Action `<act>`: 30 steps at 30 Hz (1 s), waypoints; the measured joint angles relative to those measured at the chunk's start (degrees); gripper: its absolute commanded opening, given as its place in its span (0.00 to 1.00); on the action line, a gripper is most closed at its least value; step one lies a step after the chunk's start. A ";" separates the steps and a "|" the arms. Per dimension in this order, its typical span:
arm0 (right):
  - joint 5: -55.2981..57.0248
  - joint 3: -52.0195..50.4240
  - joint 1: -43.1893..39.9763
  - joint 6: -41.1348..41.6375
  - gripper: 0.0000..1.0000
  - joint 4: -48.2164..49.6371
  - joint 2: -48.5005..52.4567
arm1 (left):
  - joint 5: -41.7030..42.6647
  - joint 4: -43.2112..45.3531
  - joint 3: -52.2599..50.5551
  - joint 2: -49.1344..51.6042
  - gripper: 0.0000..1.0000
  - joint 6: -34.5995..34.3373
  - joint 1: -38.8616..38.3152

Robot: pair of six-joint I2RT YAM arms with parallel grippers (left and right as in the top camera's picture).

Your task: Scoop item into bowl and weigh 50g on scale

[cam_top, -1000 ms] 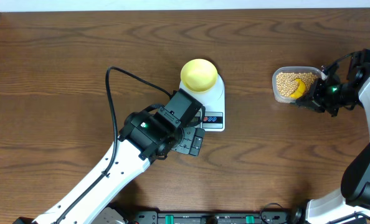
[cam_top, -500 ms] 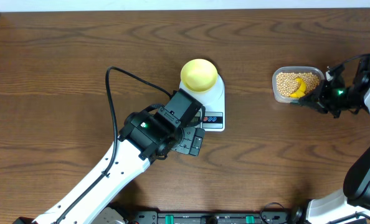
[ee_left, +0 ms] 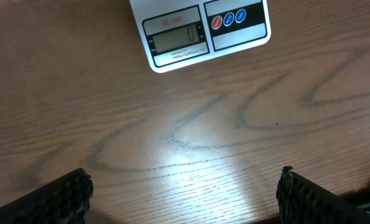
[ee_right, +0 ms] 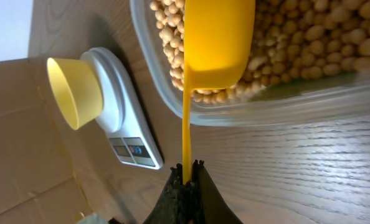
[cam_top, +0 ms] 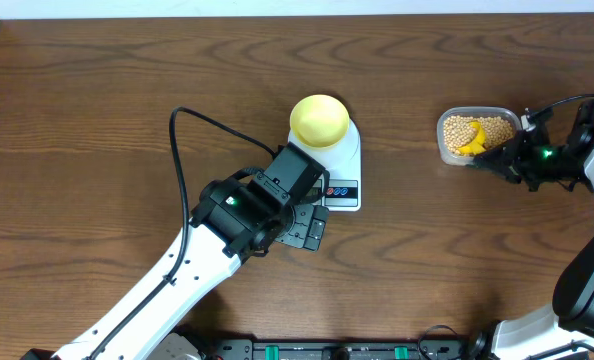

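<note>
The pale-yellow bowl (cam_top: 320,121) stands empty on the far end of the white scale (cam_top: 344,165); both also show in the right wrist view, bowl (ee_right: 75,91) and scale (ee_right: 126,124). The scale's display (ee_left: 175,40) reads 0. Tan beans (cam_top: 460,130) fill a clear tub (cam_top: 447,152). My right gripper (ee_right: 188,169) is shut on the thin handle of a yellow scoop (ee_right: 216,40), whose cup lies in the beans (ee_right: 309,43) in the tub. My left gripper (ee_left: 185,190) is open and empty over bare table just in front of the scale.
The left arm (cam_top: 242,210) lies across the table from the front left, with a black cable (cam_top: 192,120) looping beside it. The tub's near wall (ee_right: 278,102) stands between the scoop cup and my right gripper.
My right gripper has pulled a little to the right and turned, and the scoop has shifted in the tub with it. The left arm has not moved.
</note>
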 measured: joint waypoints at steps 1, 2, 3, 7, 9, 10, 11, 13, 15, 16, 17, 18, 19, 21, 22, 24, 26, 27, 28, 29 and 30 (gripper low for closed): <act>-0.35 -0.02 0.00 0.00 0.01 0.02 0.00 | 0.00 0.00 0.00 0.00 0.97 0.00 0.00; -0.59 -0.02 0.00 0.00 0.01 0.02 0.00 | 0.00 0.00 0.00 0.00 0.97 0.00 0.00; -0.83 -0.07 0.00 0.00 0.01 0.04 0.00 | 0.00 0.00 0.00 0.00 0.97 0.00 0.00; -1.49 -0.13 -0.02 0.00 0.01 0.04 0.04 | 0.00 0.00 0.00 0.00 0.97 0.00 0.00; -1.53 -0.13 -0.13 0.00 0.01 0.02 0.04 | 0.00 0.00 0.00 0.00 0.97 0.00 0.02; -1.55 -0.13 -0.31 0.00 0.01 0.00 0.04 | 0.00 0.00 0.00 0.00 0.97 0.00 0.02; -1.57 -0.13 -0.61 0.00 0.01 0.00 0.04 | 0.00 0.00 0.00 0.00 0.97 0.00 0.02; -1.73 -0.13 -1.49 -0.04 0.01 -0.04 0.04 | 0.00 0.00 0.00 0.00 0.97 -0.02 0.00; -1.79 -0.13 -2.64 -0.35 0.01 -0.31 0.04 | 0.00 0.00 0.00 0.00 0.97 0.00 0.00; -1.81 -0.13 -3.19 -0.46 0.01 -0.44 0.04 | 0.00 0.00 0.00 0.00 0.97 0.00 0.02; -1.86 -0.13 -3.72 -0.63 0.01 -0.52 0.04 | 0.00 0.00 0.00 0.00 0.97 0.00 0.00; -1.97 -0.13 -4.24 -0.90 0.01 -0.68 0.04 | 0.00 0.00 0.00 0.00 0.97 0.00 0.02; -2.08 -0.13 -4.50 -1.09 0.01 -0.79 0.04 | 0.00 0.00 0.00 0.00 0.97 -0.02 0.00; -2.71 -0.13 -4.79 -1.49 0.01 -0.92 0.04 | 0.00 0.00 0.00 0.00 0.97 0.00 0.02; -2.97 -0.13 -4.79 -1.66 0.01 -0.90 0.04 | 0.00 0.00 0.00 0.00 0.97 0.00 0.00; -3.54 -0.13 -4.74 -1.92 0.01 -0.92 0.04 | 0.00 0.00 0.00 0.00 0.97 0.00 0.00; -4.11 -0.13 -4.74 -2.25 0.01 -0.92 0.04 | 0.00 0.00 0.00 0.00 0.97 0.00 0.00; -4.35 -0.13 -4.74 -2.45 0.01 -0.92 0.04 | 0.00 0.00 0.00 0.00 0.97 0.00 0.02; -4.70 -0.13 -4.74 -2.64 0.01 -0.92 0.04 | 0.00 0.00 0.00 0.00 0.96 0.00 0.00; -5.07 -0.15 -4.74 -2.82 0.01 -0.92 0.04 | 0.00 0.00 0.00 0.00 0.97 0.00 0.00; -5.40 -0.15 -4.74 -2.91 0.01 -0.92 0.04 | 0.00 0.00 0.00 0.00 0.97 -0.02 0.00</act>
